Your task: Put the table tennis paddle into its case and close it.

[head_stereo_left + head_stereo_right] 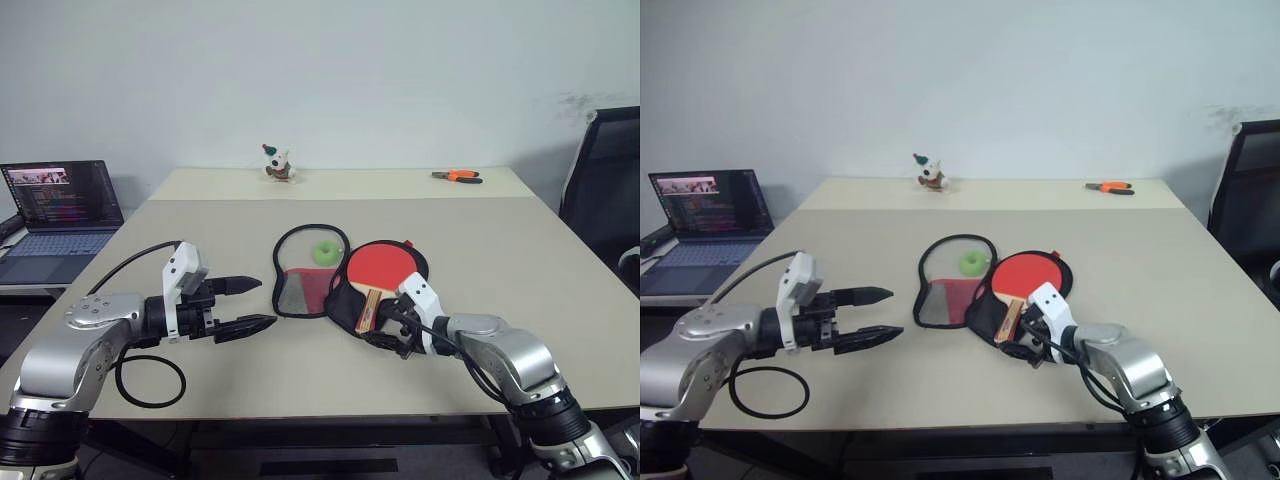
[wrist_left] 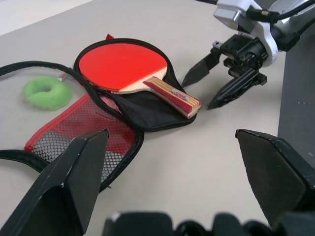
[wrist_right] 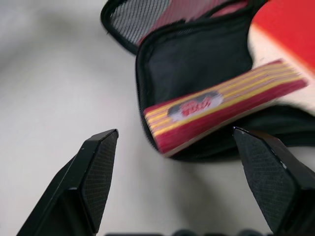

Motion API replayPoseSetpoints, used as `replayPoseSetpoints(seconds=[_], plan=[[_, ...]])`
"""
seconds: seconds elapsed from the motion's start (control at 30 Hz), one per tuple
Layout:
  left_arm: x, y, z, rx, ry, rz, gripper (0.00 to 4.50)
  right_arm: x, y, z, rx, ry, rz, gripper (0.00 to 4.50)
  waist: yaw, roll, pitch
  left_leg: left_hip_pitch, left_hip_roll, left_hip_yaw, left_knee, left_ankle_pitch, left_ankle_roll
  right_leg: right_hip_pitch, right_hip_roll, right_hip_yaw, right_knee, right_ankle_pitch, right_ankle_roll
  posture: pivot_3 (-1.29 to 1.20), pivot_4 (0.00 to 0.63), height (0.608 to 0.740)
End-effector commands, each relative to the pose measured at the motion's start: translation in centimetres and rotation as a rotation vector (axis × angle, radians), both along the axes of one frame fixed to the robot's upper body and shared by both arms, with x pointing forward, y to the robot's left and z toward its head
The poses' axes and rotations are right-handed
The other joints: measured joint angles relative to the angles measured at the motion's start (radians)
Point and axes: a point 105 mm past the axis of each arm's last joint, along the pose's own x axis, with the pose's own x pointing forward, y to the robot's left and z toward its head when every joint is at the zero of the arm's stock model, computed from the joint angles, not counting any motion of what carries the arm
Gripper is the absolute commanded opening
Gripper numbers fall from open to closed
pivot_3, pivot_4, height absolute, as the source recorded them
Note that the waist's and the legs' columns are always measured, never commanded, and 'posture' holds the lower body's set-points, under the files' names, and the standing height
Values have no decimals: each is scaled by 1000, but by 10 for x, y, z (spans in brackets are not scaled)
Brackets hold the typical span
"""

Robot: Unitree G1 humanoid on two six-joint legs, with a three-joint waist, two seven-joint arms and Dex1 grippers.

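Observation:
The case (image 1: 298,292) lies unzipped and spread flat at the table's middle, its red mesh half on the left and its black half on the right. The table tennis paddle (image 1: 382,264) rests red face up on the black half, with its striped wooden handle (image 3: 221,105) pointing toward me over the rim. My right gripper (image 1: 385,328) is open just short of the handle's end, touching nothing. Left of the case, my left gripper (image 1: 266,302) hovers open and empty, aimed toward it. A small green ring (image 1: 325,252) lies inside the rim of the left half.
A laptop (image 1: 60,210) stands open on a side table to the left. At the table's far edge are a small toy figure (image 1: 278,165) and orange-handled pliers (image 1: 458,176). A black chair (image 1: 605,190) is at the right. A black cable loop (image 1: 150,380) lies under my left arm.

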Motion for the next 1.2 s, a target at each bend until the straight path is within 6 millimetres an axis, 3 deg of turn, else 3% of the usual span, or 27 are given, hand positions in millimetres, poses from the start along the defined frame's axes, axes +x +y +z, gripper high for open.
replayPoseSetpoints(seconds=[0.03, 0.43, 0.73, 0.9, 1.2], plan=[[0, -3, 8, 3, -53, -11, 4500, 11, 8, 9, -15, -104, -36, 4053, 0, 0, 0, 0, 0, 0, 0, 0, 0, 0, 0, 0, 0, 0, 0, 0, 150, 740], [1, -4, 9, 1, -58, -10, 4500, 33, 1, 21, -66, -297, -138, 4053, 1, 0, 0, 0, -1, 0, 0, 0, 0, 0, 0, 0, 0, 0, 0, 0, 150, 740], [0, -3, 10, 4, -59, -10, 4500, 9, 3, 36, 115, -196, 25, 4053, 1, 0, 0, 0, -1, 0, 0, 0, 0, 0, 0, 0, 0, 1, -2, 0, 150, 740], [1, -3, 10, 10, -59, -15, 4500, -4, 1, 22, 64, -169, 100, 4053, 1, 0, 0, 0, -1, 0, 0, 0, 0, 0, 0, 0, 0, 1, -1, 0, 150, 740], [-3, -5, 8, 29, -45, -59, 4500, 7, 6, 3, -105, -299, 88, 4053, 0, 0, 0, 0, 0, 0, 0, 0, 0, 0, 0, 0, 0, 0, 0, 0, 150, 740]])
